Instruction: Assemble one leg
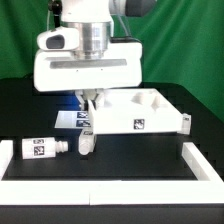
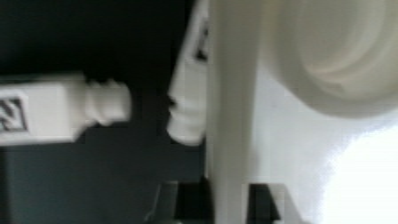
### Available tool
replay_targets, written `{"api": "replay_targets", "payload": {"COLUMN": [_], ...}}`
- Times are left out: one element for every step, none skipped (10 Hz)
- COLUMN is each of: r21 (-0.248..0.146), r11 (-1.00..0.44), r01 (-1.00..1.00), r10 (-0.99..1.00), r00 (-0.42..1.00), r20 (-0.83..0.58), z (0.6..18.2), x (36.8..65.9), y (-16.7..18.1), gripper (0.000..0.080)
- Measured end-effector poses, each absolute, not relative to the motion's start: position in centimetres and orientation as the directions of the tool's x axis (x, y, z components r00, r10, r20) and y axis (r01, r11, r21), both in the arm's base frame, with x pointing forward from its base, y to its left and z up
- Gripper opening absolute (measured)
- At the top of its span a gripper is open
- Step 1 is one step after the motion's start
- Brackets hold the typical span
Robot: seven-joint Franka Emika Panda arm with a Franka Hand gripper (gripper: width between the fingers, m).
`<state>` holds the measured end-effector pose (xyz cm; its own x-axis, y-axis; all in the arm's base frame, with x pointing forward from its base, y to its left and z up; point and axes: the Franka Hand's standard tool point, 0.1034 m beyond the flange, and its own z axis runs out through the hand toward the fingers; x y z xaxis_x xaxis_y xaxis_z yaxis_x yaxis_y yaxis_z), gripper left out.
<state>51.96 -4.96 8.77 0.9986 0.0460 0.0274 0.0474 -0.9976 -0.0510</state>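
One leg (image 1: 39, 149) lies on its side on the black table at the exterior view's left; in the wrist view it (image 2: 59, 110) lies beside the panel's edge. A second leg (image 1: 86, 143) lies on its side just in front of the panel's near corner, and its tip (image 2: 183, 122) shows against the panel edge. The large white panel (image 1: 150, 112) sits at the exterior view's right. My gripper (image 1: 89, 101) is at the panel's left edge. In the wrist view the gripper (image 2: 228, 203) has its dark fingers (image 2: 189, 202) on either side of the white panel edge (image 2: 235, 130), shut on it.
A white rail (image 1: 100, 171) borders the table's front, with raised ends at both sides. The marker board (image 1: 68, 117) lies behind the gripper. A round boss (image 2: 338, 50) on the panel fills much of the wrist view. A green backdrop stands behind.
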Motion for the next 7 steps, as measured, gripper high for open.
{"api": "replay_targets", "payload": {"r21": [-0.064,-0.064,-0.064,-0.065,-0.065,-0.065,-0.067], "r11": [-0.998,-0.997,-0.997,-0.997,-0.997,-0.997,-0.998], "r01": [0.026,0.033,0.034,0.034,0.034,0.033,0.023], "r10": [0.024,0.031,0.032,0.032,0.032,0.032,0.022], "r00": [0.999,0.999,0.999,0.999,0.999,0.999,1.0], "r20": [0.032,0.03,0.028,0.026,0.025,0.022,0.011], "z": [8.3,8.4,8.4,8.2,8.2,8.0,7.2], "x": [52.9,52.5,52.4,52.4,52.3,52.2,52.0], "y": [-5.2,-5.2,-5.1,-5.1,-5.1,-5.1,-4.9], "gripper": [0.0054,0.0054,0.0054,0.0054,0.0054,0.0054,0.0054]}}
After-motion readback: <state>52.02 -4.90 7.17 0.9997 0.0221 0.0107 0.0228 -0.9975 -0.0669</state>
